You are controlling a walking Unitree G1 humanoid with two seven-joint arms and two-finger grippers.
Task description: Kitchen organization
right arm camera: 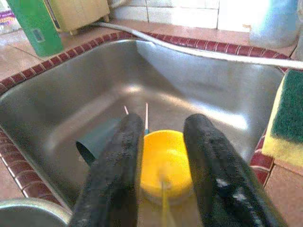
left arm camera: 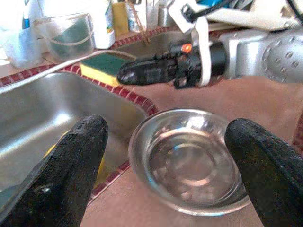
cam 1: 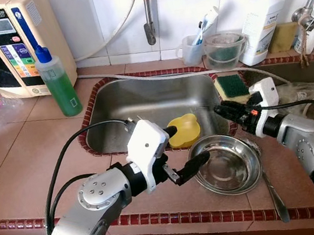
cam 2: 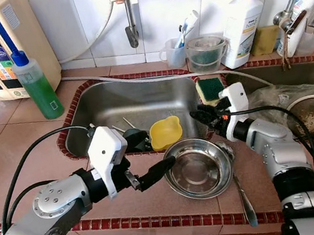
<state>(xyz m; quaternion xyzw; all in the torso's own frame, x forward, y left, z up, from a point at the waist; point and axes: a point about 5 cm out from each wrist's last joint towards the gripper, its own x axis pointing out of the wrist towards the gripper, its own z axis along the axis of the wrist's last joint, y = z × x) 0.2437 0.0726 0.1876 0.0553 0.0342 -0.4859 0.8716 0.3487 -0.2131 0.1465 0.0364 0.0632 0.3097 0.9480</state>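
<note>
Flanking steel bowl: open left claw, open right claw; sponge beside.

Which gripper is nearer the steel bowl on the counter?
Left. The left gripper straddles the steel bowl's near rim, fingers open; the right gripper hovers beyond it, over the sink edge.

This is a home kitchen. A steel sink sits in a tiled counter. Around the sink are a tap, green soap bottle, sponge, and maybe a water filter box.
</note>
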